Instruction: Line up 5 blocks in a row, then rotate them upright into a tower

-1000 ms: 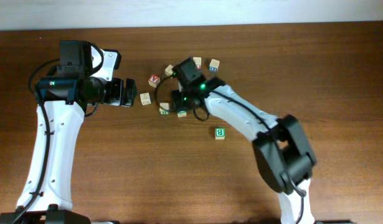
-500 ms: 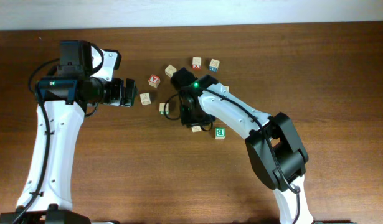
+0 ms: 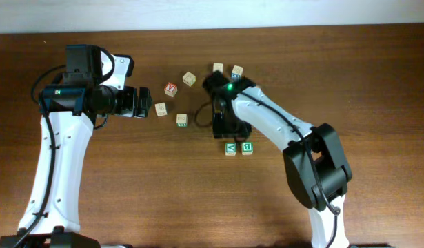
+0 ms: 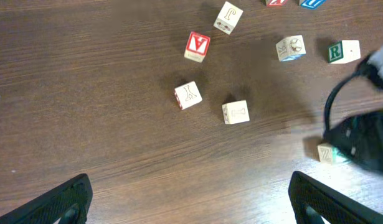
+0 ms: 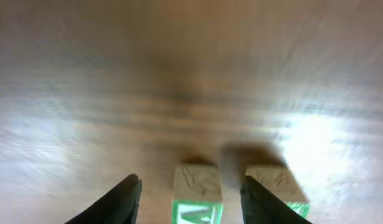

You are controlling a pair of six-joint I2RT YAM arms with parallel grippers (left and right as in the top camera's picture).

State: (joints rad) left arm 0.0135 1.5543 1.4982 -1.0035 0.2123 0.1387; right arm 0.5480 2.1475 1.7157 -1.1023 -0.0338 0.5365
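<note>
Several pale-wood blocks lie scattered on the table. A green-faced block (image 3: 230, 148) (image 5: 197, 193) rests on the wood, close beside a green "B" block (image 3: 247, 147) (image 5: 275, 182). My right gripper (image 3: 223, 128) (image 5: 192, 202) is open and has let go of the first of these and is above and behind it. More blocks (image 3: 160, 109) (image 3: 182, 120) (image 3: 189, 78) lie to the left, and a blue-printed one (image 3: 237, 71) at the back. My left gripper (image 3: 140, 102) (image 4: 194, 205) hangs wide open with nothing in it, left of the nearest block (image 4: 189, 95).
A red "A" cube (image 3: 170, 89) (image 4: 197, 45) and a red "X" cube (image 3: 218, 67) sit among the blocks. The right arm (image 3: 267, 120) crosses the table's middle, and its dark wrist (image 4: 365, 143) shows in the left wrist view beside a green-printed block (image 4: 328, 153). A green "R" block (image 4: 342, 51) lies further back.
The right gripper carried a block from the cluster toward the front right, set it down beside the green "B" block and opened. The left arm has not moved.
</note>
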